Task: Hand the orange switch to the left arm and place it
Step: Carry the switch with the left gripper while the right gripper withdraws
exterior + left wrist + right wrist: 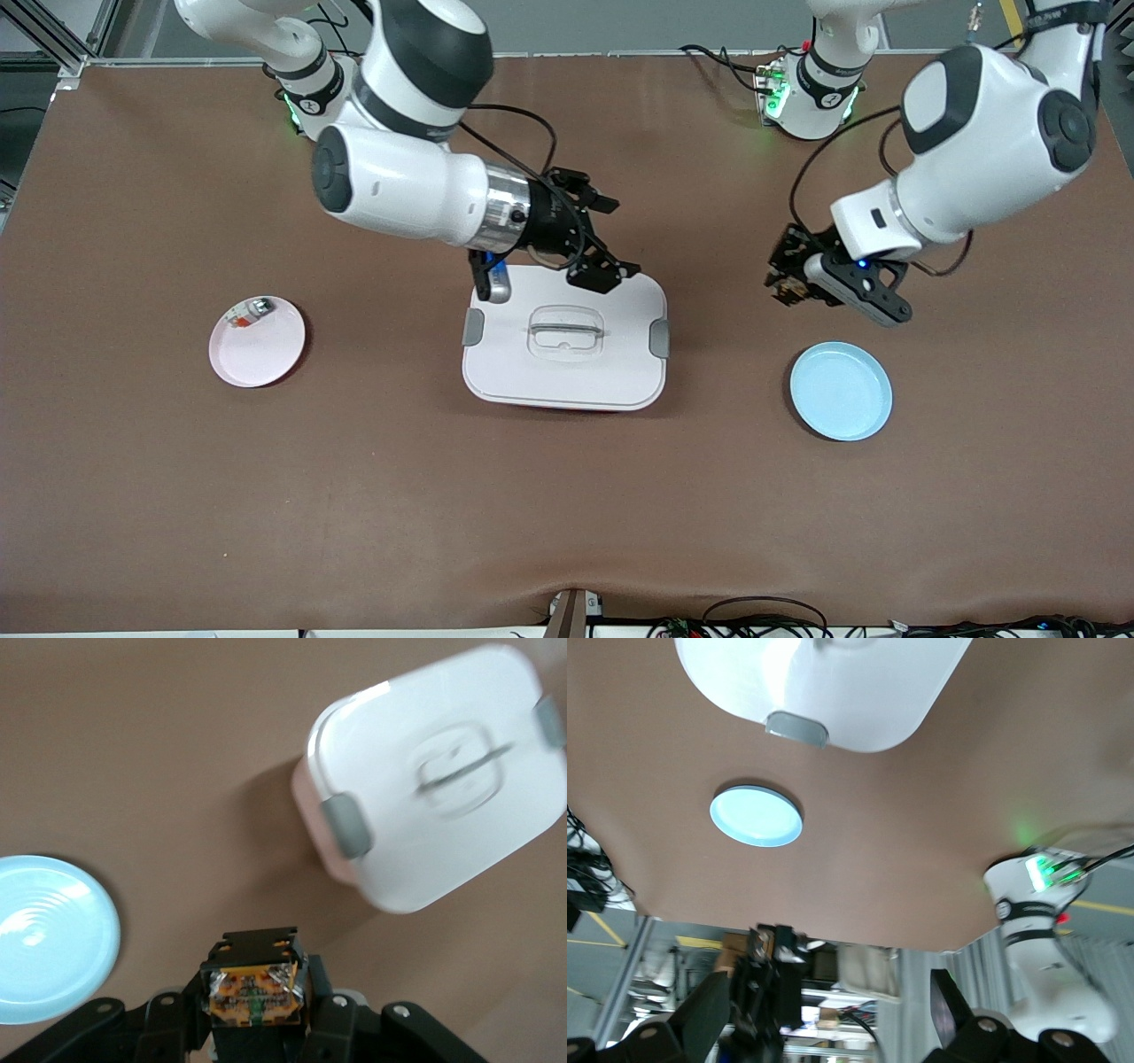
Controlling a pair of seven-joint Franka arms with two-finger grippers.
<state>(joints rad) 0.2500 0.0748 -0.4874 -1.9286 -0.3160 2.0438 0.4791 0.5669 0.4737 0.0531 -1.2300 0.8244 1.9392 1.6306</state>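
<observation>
Two arms up | L end effector [257,1010] grips orange switch [255,992], base hidden | R end effector [602,239] open, empty, over box [567,341]

Both arms are glossy white with rounded shells and black joint bands. The right arm [390,177] has a polished silver wrist collar ahead of a black two-finger gripper [595,239], with thin black cables looping around it. The left arm [983,151] carries dark oval joint caps, a blue wrist light and black cabling. Green lights glow at both bases.
</observation>
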